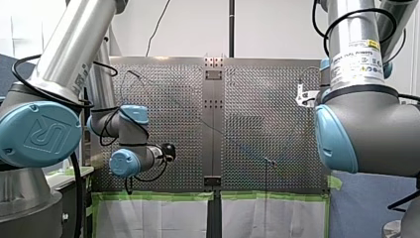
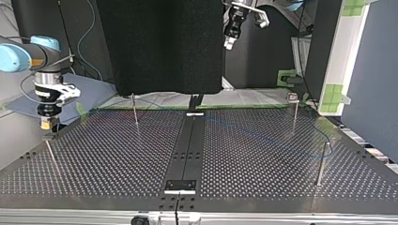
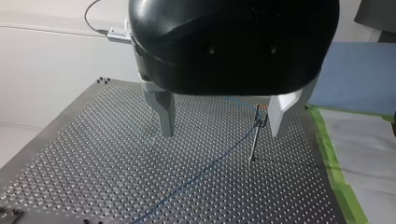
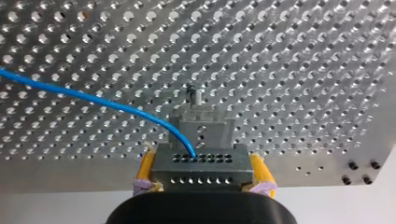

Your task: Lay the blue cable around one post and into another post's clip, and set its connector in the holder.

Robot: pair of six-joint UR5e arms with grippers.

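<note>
Within my right pincer point(image 4: 202, 161), the connector point(image 4: 201, 170)

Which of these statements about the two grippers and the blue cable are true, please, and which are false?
1. My right gripper holds the grey connector between its yellow pads. True.
2. My left gripper is shut on the blue cable. False: it is open and empty.
3. The blue cable runs into the connector. True.
4. My left gripper touches the table. False: it hangs above it.

Perforated table point(image 2: 117, 164) with posts point(image 2: 322, 164), blue cable point(image 4: 107, 105)
</note>
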